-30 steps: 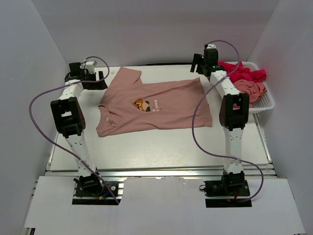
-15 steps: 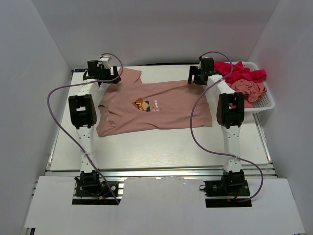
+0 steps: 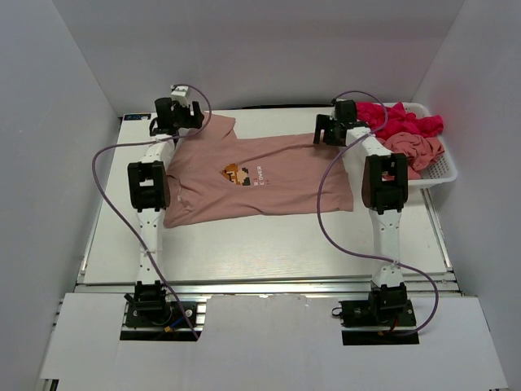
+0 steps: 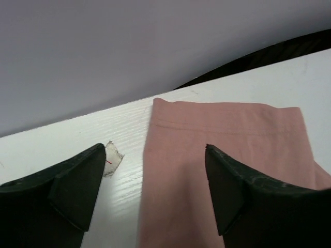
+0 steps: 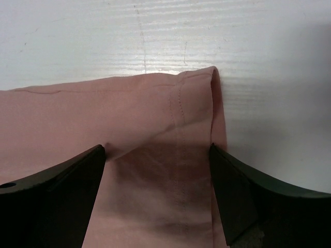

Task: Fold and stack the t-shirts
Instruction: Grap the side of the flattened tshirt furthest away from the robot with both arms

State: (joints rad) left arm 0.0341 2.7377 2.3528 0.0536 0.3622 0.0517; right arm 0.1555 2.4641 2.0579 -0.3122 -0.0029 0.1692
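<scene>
A salmon-pink t-shirt [image 3: 260, 177] with a small pixel-art chest print lies spread flat on the white table. My left gripper [image 3: 177, 122] is open over the shirt's far left sleeve [image 4: 222, 150], its fingers [image 4: 77, 186] astride the sleeve's left edge. My right gripper [image 3: 332, 130] is open over the shirt's far right hem corner [image 5: 176, 134], low on the cloth. A magenta-red t-shirt [image 3: 399, 120] and another salmon-pink one [image 3: 417, 150] lie crumpled in the white mesh basket [image 3: 444, 167] at the far right.
A small scrap of white tape [image 4: 113, 157] sticks to the table beside the left sleeve. The grey enclosure walls stand close behind both grippers. The table's near half [image 3: 260, 244] shows bare white surface.
The left arm has reached farther back. The left gripper swung right onto the shirt's far left sleeve; the right gripper dropped to the far right hem corner. The shirt has not moved.
</scene>
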